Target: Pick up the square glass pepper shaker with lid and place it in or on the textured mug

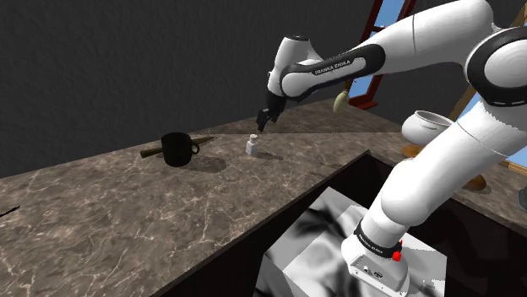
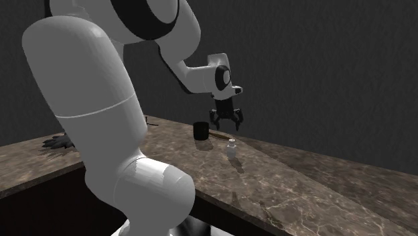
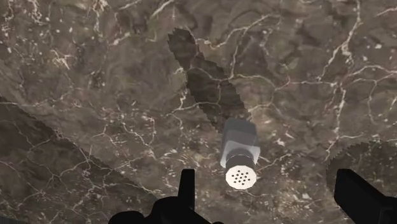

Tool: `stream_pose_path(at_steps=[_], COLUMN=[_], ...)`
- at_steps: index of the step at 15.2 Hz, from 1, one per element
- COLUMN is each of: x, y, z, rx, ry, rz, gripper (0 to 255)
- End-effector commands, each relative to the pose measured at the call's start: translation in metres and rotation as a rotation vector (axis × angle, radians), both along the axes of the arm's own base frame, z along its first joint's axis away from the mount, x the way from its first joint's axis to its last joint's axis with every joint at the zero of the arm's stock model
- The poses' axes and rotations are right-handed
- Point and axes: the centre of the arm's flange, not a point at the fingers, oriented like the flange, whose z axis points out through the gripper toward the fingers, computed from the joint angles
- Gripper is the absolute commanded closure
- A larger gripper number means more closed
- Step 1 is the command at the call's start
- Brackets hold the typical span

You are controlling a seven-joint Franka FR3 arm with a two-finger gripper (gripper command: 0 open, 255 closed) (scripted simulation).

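Observation:
A small pale square shaker (image 1: 252,146) with a round perforated lid stands upright on the dark marble counter (image 1: 101,211). Left of it in the shoulder view sits a black mug (image 1: 178,149), handle toward the shaker. My black gripper (image 1: 263,121) hangs open in the air above the shaker, slightly to its right in that view. From the second exterior view the gripper (image 2: 227,121) hovers between the mug (image 2: 199,130) and the shaker (image 2: 232,149), fingers spread. Looking down the hand, the shaker (image 3: 240,153) lies between and just ahead of the two fingers (image 3: 186,184), touching neither.
A thin brown utensil (image 1: 201,140) lies behind the mug. A white pot (image 1: 426,126) stands at the counter's right end. The counter's front edge (image 1: 312,181) drops to my stand (image 1: 338,245). A dark object (image 2: 57,142) lies at the counter's far left.

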Motion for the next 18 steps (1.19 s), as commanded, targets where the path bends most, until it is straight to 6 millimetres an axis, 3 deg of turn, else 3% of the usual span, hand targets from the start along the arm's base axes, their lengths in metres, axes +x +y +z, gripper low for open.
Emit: stream_pose_path(at_steps=[1,6,13,18], x=[0.019,0.062,0.071,0.072], y=[0.003,0.01,0.006,0.005], z=[-0.019,-0.063,-0.099,-0.101], rx=[-0.009,-0.03,-0.03,-0.03], ry=[-0.008,-0.024,-0.024,-0.024], rz=[0.0,-0.002,-0.002,-0.002], gripper=[0,0,0,0])
